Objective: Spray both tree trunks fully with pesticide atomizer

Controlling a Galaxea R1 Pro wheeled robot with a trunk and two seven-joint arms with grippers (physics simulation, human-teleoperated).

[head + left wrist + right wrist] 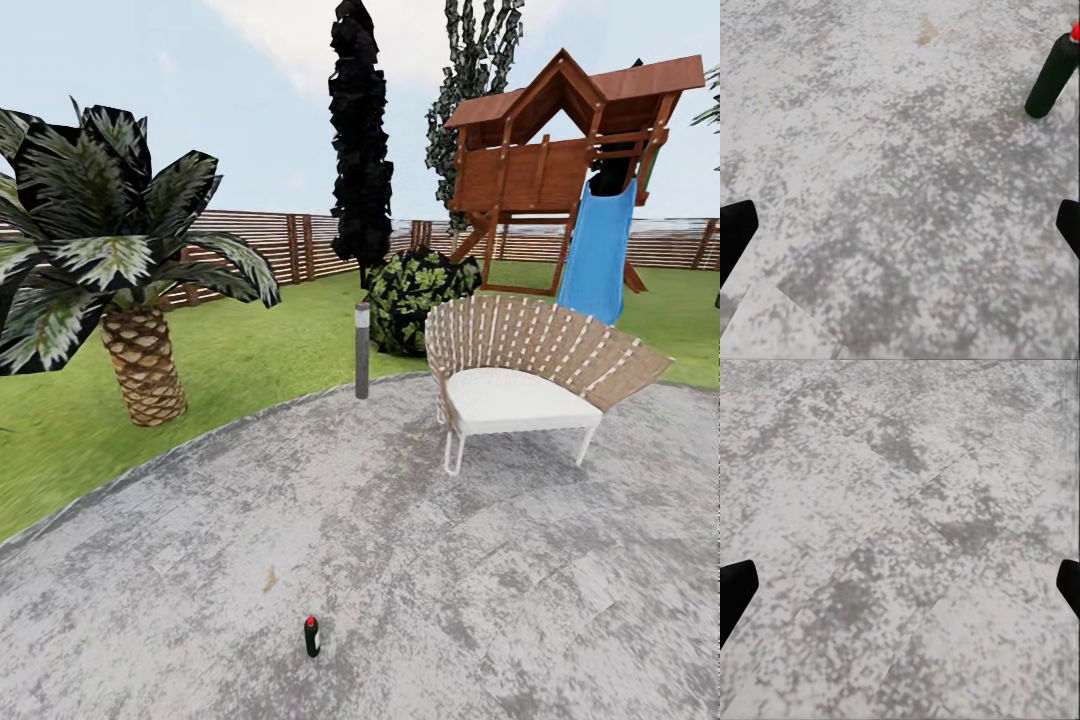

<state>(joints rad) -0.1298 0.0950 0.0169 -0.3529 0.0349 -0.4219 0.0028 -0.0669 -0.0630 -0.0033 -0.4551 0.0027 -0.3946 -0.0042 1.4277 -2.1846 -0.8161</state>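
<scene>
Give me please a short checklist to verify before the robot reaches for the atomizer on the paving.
1. Atomizer located, on the grey paving: ok.
2. Atomizer upright, red cap on top: ok.
3. Left gripper open, nothing between its fingers: ok.
4. Right gripper open and empty: ok.
5. Atomizer between the left fingers: not ok; it stands off to one side in the left wrist view.
6. Beige palm tree trunk located: ok.
</scene>
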